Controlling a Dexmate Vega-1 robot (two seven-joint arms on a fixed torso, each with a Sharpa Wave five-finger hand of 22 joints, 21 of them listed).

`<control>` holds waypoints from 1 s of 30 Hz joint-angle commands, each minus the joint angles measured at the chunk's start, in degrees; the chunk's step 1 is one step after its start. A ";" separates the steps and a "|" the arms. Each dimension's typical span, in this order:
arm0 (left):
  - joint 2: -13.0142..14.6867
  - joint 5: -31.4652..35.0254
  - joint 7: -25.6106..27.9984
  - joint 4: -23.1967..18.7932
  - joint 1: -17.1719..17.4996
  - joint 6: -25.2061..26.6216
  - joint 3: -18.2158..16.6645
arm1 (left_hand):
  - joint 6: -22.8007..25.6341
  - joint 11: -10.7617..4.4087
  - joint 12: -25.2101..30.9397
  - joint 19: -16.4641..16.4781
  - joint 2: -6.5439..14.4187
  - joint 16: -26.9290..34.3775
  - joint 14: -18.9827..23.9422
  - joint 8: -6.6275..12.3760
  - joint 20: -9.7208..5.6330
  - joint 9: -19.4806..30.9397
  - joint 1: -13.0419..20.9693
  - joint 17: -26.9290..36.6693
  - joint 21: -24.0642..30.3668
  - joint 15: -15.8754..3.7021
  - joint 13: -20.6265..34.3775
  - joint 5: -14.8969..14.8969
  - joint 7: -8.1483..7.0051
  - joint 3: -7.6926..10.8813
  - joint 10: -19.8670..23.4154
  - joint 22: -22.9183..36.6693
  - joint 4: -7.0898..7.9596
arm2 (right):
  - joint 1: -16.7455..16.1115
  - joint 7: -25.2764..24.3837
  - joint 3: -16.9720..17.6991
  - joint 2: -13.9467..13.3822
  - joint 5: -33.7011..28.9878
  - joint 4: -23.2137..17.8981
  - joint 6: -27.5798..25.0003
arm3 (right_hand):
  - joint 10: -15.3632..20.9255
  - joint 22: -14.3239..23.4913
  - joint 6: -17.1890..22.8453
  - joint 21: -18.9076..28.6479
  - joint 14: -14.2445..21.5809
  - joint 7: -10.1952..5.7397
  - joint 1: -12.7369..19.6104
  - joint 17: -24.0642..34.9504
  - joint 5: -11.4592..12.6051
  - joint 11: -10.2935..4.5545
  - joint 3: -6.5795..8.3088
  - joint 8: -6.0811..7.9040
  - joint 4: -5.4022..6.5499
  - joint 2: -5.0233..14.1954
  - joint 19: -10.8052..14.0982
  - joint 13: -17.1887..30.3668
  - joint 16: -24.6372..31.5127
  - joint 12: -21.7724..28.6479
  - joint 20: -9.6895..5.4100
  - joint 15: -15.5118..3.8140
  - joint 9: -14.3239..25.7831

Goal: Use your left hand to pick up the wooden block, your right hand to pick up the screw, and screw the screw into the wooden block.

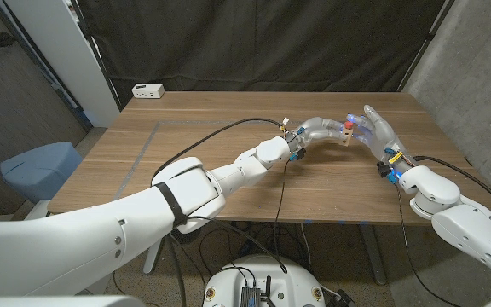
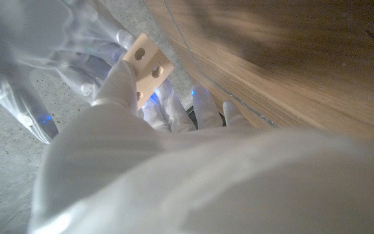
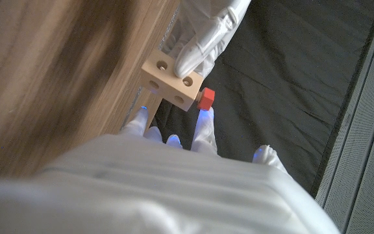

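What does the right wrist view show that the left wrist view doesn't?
Right wrist view alone: the red screw at the wooden block's side, with a black curtain behind. Left wrist view alone: the right hand beyond the block, against a grey wall. Both share: the block with its holes, gripped by the left hand, beside the table.

The left hand (image 2: 119,91) holds a small wooden block (image 2: 148,66) with round holes in it. The right hand (image 2: 63,58) is close behind it. The wooden table (image 2: 291,58) is beside them.
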 commanded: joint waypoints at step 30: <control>-0.13 -0.50 -0.15 0.14 -0.27 1.20 0.13 | 5.83 -0.19 0.95 0.17 1.73 0.02 0.67 0.59 -0.36 0.16 0.34 0.22 0.05 -3.19 8.04 0.17 1.73 2.12 0.60 0.14 1.64 | -0.42 -0.95 0.06 -0.76 0.47 -0.84 -1.16 | 0.86 0.05 3.78 0.38 -1.23 1.07 -0.38 0.16 0.41 -0.10 -0.35 1.38 0.18 -0.05 0.48 0.16 0.35 0.83 0.54 0.09 0.36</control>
